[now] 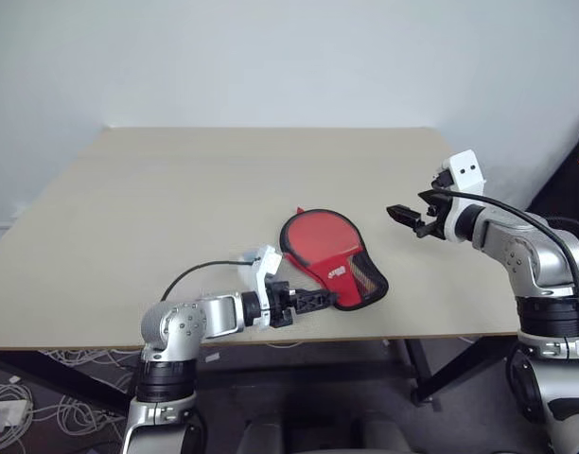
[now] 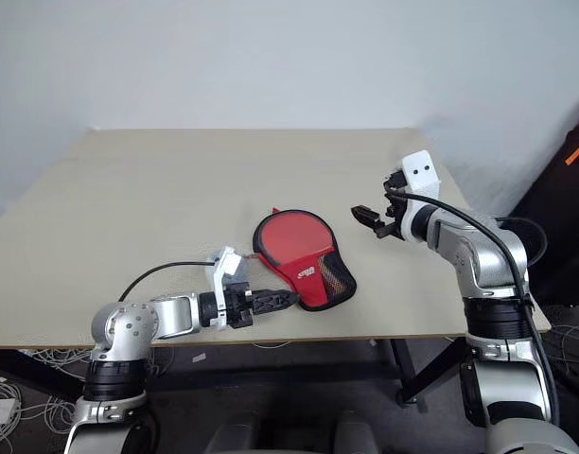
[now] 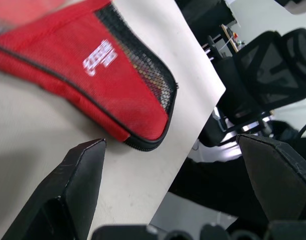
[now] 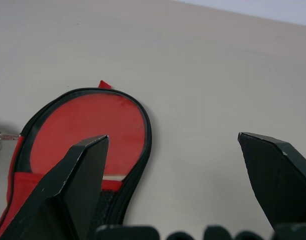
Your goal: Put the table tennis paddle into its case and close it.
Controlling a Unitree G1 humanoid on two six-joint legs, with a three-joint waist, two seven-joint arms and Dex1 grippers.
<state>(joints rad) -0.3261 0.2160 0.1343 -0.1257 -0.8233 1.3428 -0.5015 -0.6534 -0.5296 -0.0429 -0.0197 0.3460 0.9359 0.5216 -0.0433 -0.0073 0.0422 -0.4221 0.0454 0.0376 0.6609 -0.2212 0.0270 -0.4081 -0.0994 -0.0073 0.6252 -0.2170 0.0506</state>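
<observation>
A red case (image 1: 332,257) lies near the front edge of a pale surface (image 1: 157,208), its long axis running from 11 o'clock, round end, to 5 o'clock, narrow end. The paddle (image 4: 88,131) shows inside through the clear panel. The left pincer (image 1: 313,301), released, sits just beside the narrow end, nearer. The right pincer (image 1: 399,214), released, hovers at 2 o'clock, apart. Nothing blocks either.

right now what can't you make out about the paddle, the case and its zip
- Red paddle-shaped fabric case: whether the zip is fully shut is too small to tell in the eye views.
- Table tennis paddle's red rubber face: seen through the clear panel in the right wrist view; the handle is hidden by red fabric and the right gripper's finger.
- Left wrist view: the case's round end is blurred and cut off by the edge.
</observation>
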